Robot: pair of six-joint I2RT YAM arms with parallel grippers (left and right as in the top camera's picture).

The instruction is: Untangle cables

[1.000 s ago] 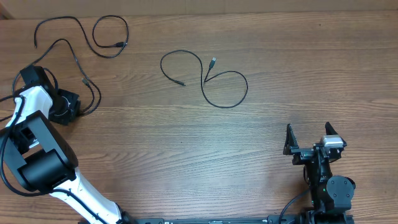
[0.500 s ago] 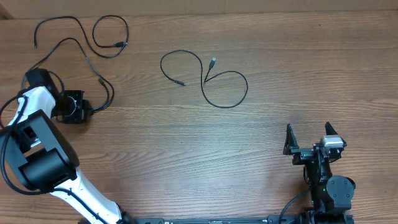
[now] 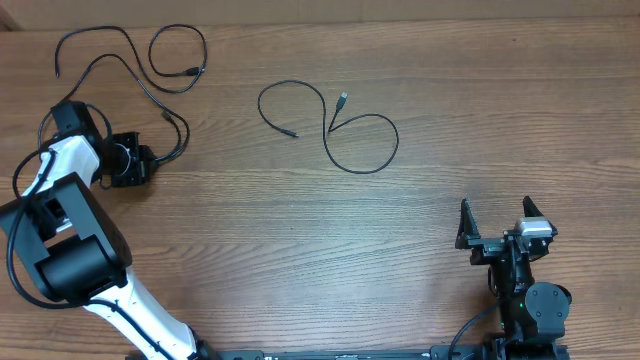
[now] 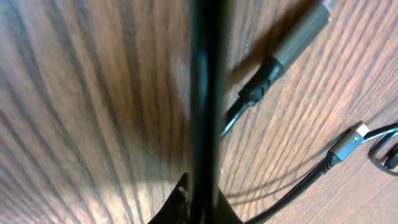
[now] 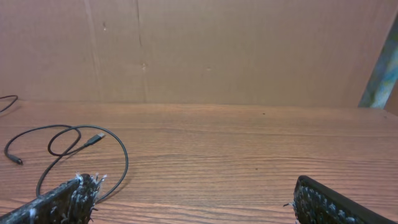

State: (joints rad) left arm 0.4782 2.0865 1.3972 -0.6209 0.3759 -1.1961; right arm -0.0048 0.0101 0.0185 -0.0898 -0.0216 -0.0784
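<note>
Three thin black cables lie on the wooden table. One cable (image 3: 178,60) loops at the far left. A second cable (image 3: 160,103) runs from the far left edge down to my left gripper (image 3: 143,162), which is shut on it. In the left wrist view this cable (image 4: 204,93) runs straight up from the jaws (image 4: 198,208), with a grey plug (image 4: 298,43) beside it. A third cable (image 3: 360,150) curves loose at the middle. It also shows in the right wrist view (image 5: 115,146). My right gripper (image 3: 495,218) is open and empty at the near right (image 5: 193,208).
The left arm's white body (image 3: 60,230) and its thick black wires fill the near left. A brown cardboard wall (image 5: 199,50) stands along the table's far edge. A second plug end (image 4: 348,142) lies near the held cable.
My left gripper has moved right and slightly farther, dragging the held cable with it. That cable's plug end has shifted right. The right arm and the other cables have not moved.
</note>
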